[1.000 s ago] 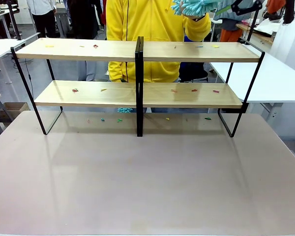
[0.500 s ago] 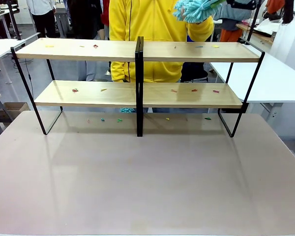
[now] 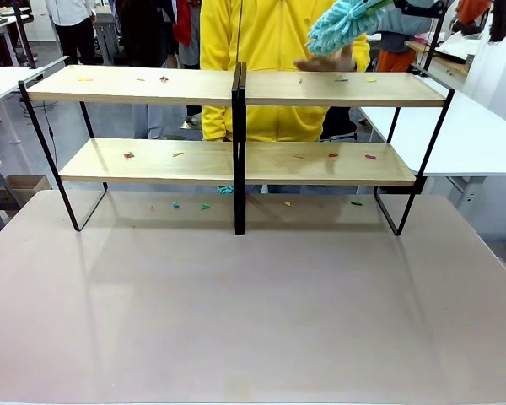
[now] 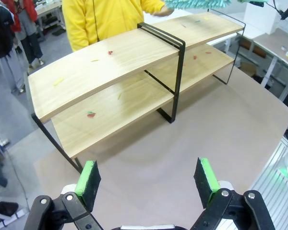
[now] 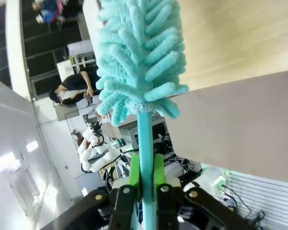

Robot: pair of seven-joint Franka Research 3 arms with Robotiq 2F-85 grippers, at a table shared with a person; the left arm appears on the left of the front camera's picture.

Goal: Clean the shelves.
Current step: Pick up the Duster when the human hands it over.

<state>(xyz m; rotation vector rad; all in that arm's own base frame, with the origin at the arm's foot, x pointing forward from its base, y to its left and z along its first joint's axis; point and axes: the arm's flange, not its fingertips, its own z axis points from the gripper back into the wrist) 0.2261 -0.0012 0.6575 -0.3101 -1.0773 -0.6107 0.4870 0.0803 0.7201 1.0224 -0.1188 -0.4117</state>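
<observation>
Shelves (image 3: 152, 85): duster (image 3: 341, 21), clenched in right gripper (image 5: 145, 172) (left gripper (image 4: 148, 179) agape), now tilts lower at one o'clock, ready to sweep.

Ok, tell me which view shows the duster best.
The right wrist view: the duster, head and handle, clamped in the right gripper. The front view has its head above the shelves; the left wrist view, a sliver at the top edge.

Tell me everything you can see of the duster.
The duster has a fluffy turquoise head of soft looped strands on a thin turquoise handle. The right gripper is shut on the handle just below the head. In the front view the head hangs tilted above the top right board of the shelves, with a person's hand just beneath; contact unclear.
</observation>
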